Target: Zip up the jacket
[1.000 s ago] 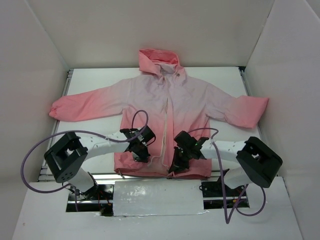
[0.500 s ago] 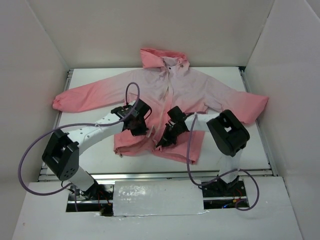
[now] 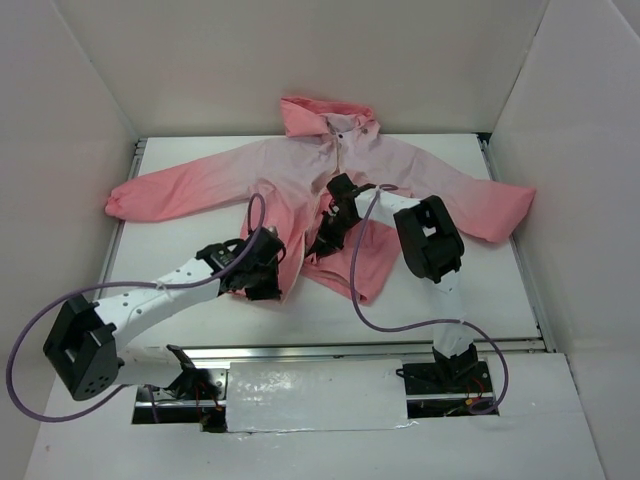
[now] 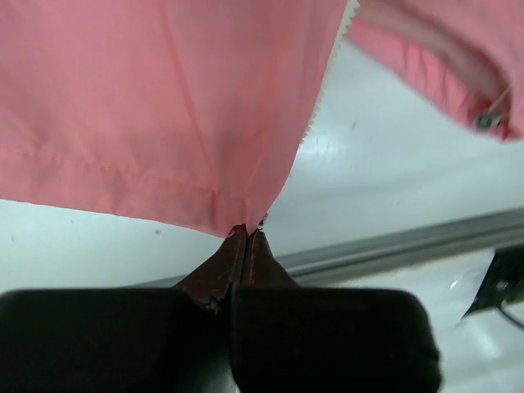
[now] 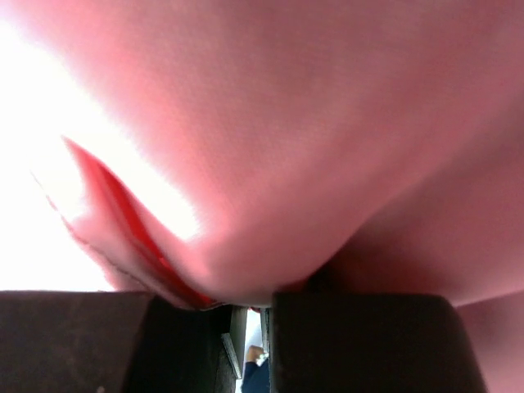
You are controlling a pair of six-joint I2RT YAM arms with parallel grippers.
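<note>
Jacket [image 3: 290, 180] hem dragged up-table | left pincer [image 4: 247, 232] pinches hem | right pincer [image 5: 247, 300] clamps front

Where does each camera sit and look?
Top: high behind the robot, looking down on jacket and table; left arm and right arm show.
Left wrist: on the left arm, looking along the left tool, shut on the jacket.
Right wrist: on the right arm, right tool holding pink cloth.
All share the jacket.

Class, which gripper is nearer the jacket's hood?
Right. The right gripper holds the jacket mid-front, below the hood; the left gripper pinches the hem, farther down.
</note>
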